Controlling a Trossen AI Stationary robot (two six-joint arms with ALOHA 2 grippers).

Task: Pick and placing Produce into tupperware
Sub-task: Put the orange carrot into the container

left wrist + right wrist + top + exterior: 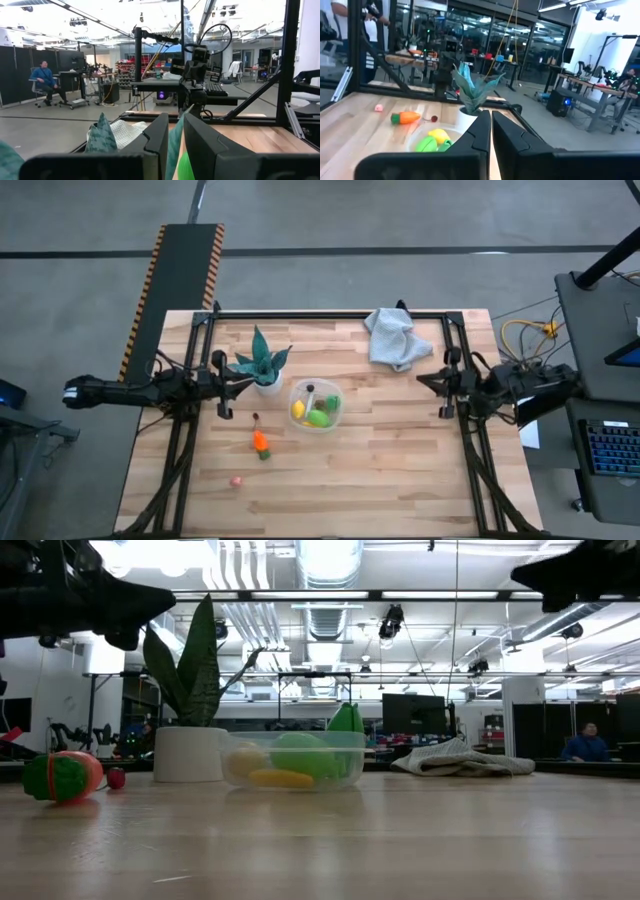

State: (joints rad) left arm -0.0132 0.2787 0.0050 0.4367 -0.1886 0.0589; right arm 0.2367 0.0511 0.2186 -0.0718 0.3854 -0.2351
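1. Your left claw (228,384) hangs above the table's left edge, fingers almost pressed together with only a slim gap, holding nothing. Your right claw (436,383) waits at the opposite edge, fingers pressed together, empty.
2. Just beside the left claw stands a potted plant (262,364). Just past the plant sits the clear tub (315,406).
3. The tub holds a yellow piece (298,410), a green piece (318,418) and some darker bits.
4. Near the left claw, toward the table's front, lie a small dark piece (256,418) and an orange carrot (260,442). Farther out lies a pink piece (236,480).
5. The job looks partly done. Next, you likely spread the left claw and lower it over the carrot.
6. A grey cloth (394,338) lies near the right claw, off the path.
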